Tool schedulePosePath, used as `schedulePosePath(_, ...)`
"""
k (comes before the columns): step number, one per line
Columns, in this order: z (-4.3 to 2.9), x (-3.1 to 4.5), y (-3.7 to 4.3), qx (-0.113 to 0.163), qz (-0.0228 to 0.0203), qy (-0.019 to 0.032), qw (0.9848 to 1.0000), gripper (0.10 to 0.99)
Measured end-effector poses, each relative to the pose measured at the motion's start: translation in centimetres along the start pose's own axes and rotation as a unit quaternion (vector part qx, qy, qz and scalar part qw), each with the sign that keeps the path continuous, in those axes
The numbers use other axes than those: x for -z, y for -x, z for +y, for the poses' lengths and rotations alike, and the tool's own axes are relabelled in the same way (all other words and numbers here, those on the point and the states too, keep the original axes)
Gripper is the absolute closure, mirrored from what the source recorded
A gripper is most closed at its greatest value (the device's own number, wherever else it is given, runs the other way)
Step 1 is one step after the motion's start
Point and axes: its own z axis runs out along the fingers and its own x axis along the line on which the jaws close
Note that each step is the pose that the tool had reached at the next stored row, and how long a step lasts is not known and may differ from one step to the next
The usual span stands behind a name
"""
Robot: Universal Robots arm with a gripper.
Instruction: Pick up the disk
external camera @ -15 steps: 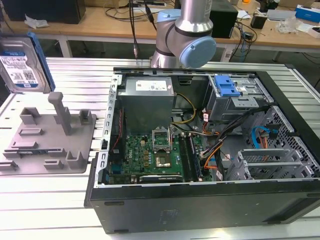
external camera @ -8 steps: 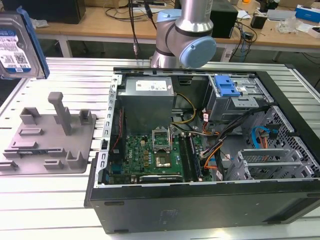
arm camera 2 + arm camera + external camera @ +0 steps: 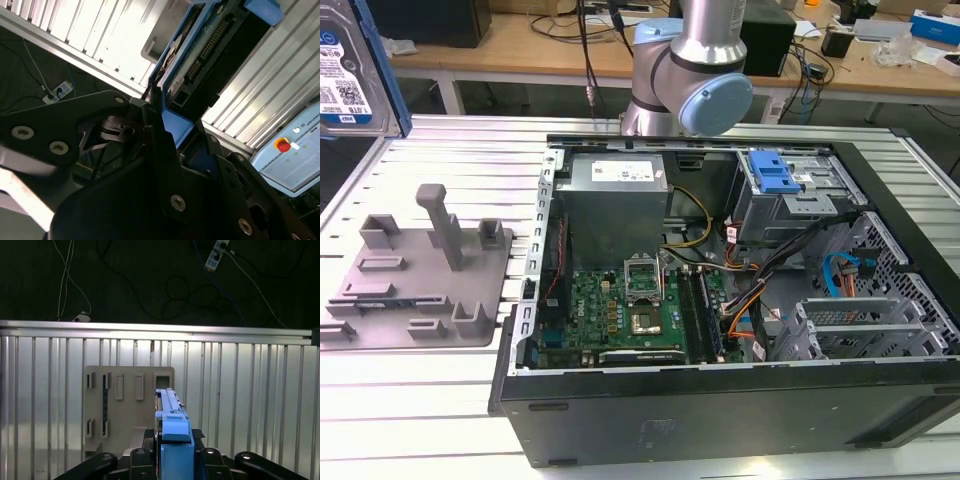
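Blue-railed, the disk point(image 3: 170, 430) stands clamped edge-on between the closed jaws, lifted clear above the grey fixture point(image 3: 125, 405) and the ribbed table point(image 3: 250, 390); pickup looks done.

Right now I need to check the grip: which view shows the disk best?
The second wrist view: the disk stands edge-on in the claw. The first wrist view shows its blue rail; the exterior view, its label.
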Motion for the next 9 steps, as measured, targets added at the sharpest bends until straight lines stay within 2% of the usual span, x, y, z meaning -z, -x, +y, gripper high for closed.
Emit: schedulePosePath(9,0.0,0.0,0.0,0.0,-0.0003,-0.0001,1.0,0.718)
